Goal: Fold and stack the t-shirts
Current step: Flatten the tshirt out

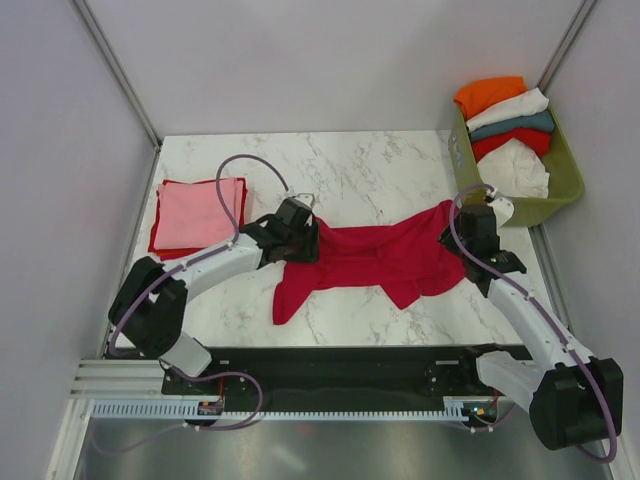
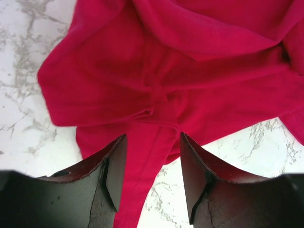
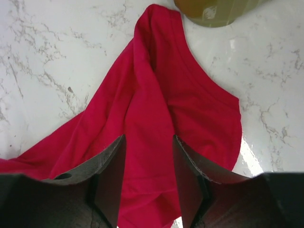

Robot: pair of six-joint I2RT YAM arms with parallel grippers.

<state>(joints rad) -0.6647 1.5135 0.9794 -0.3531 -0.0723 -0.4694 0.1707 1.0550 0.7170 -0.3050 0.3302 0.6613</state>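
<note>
Left gripper (image 2: 153, 137): jaws apart, low over the left end of the crimson t-shirt (image 1: 375, 255); a strip of cloth shows between the fingers, none of it pinched.
Right gripper (image 3: 149, 140): jaws apart, gripping nothing, above the shirt's right end, near the olive-green basket (image 1: 545, 210).
Crimson t-shirt: crumpled, drawn out sideways across the middle of the marble table (image 1: 360, 165).
Pink t-shirt (image 1: 195, 215): folded flat at the table's left, a red edge showing under it.
Basket: at the far right corner, piled with orange, white, teal and red cloth.
</note>
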